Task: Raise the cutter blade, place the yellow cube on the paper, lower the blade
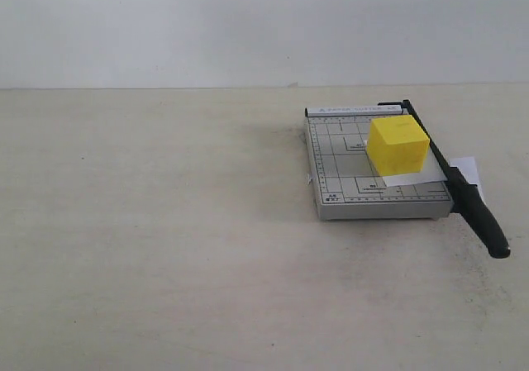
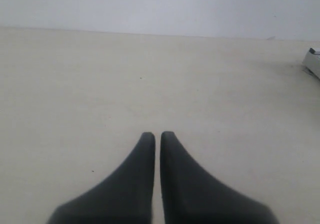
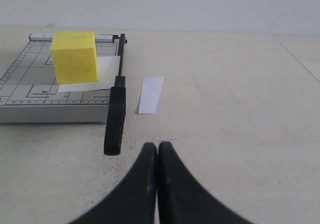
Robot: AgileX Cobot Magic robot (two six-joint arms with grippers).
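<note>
Exterior view: one beige worktop (image 1: 165, 239), one grey gridded trimmer board (image 1: 335, 168) right of centre, one yellow cube (image 1: 397, 144) on the board's far right part, sitting on one white paper (image 1: 413, 174) that shows at the cube's near side and runs up to the blade. One cutter blade (image 1: 463, 193), down flat along the board's right edge, with its thick handle overhanging the board's near edge. One separate white strip (image 1: 468, 168) lies on the worktop just right of the blade. There is wide bare worktop left of and in front of the board, and less to its right. Left wrist view: one left end effector (image 2: 157, 136), fingers pressed together with only a hairline gap, gripping nothing, over bare worktop. Only a corner of the board (image 2: 313, 62) shows at the frame edge, well apart; cube, paper and blade are out of this view. Right wrist view: one right end effector (image 3: 158, 148), fingers fully together, nothing between them, near the blade handle (image 3: 115, 119) but clear of it. This view shows what the exterior hides: the strip (image 3: 151, 94) lies apart from the blade with a gap of worktop between, and the paper (image 3: 107, 69) pokes out from under the cube (image 3: 75, 57) toward the blade. The cube stands upright, inside the board's edges. The end effectors show only in the wrist views. Open worktop lies on the strip's far side from the board.
</note>
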